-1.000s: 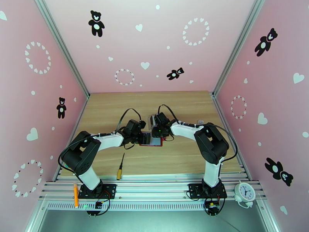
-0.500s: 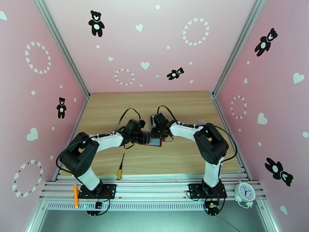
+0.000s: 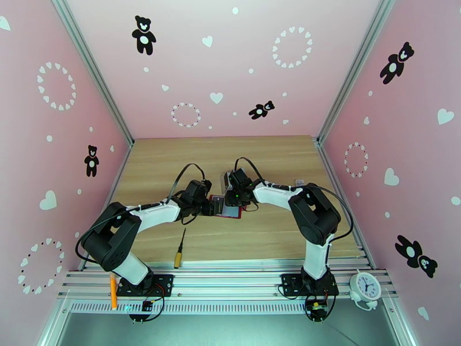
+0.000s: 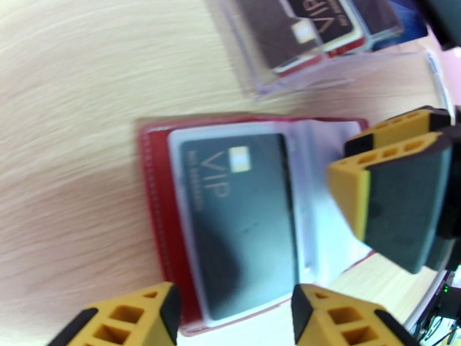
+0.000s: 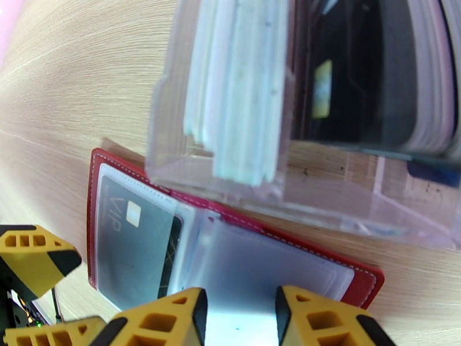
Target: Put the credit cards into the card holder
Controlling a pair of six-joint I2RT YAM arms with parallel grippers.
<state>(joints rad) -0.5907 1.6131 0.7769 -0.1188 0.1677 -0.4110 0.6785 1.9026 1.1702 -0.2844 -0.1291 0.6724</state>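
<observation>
The card holder [image 4: 152, 197] is a dark red wallet lying open and flat on the wood. A black VIP credit card [image 4: 242, 220] sits inside its left clear sleeve, also visible as the black card [image 5: 138, 249] from the right wrist. My left gripper [image 4: 236, 318] is open just off the wallet's near edge, holding nothing. My right gripper [image 5: 237, 318] is open, its fingertips over the wallet's [image 5: 98, 226] right sleeves. From above, the left gripper [image 3: 212, 206] and right gripper [image 3: 235, 198] meet over the wallet [image 3: 230, 212]. More cards [image 4: 311, 24] stand in the rack behind.
A clear plastic slotted rack [image 5: 230, 111] stands right behind the wallet, close to my right fingers. A yellow-handled screwdriver [image 3: 180, 249] lies near the front edge. An orange pen [image 3: 113, 290] and a white clock [image 3: 365, 286] rest on the rail.
My left arm has dropped and drawn back a little to the left, away from the wallet. The right arm and wallet have stayed put.
</observation>
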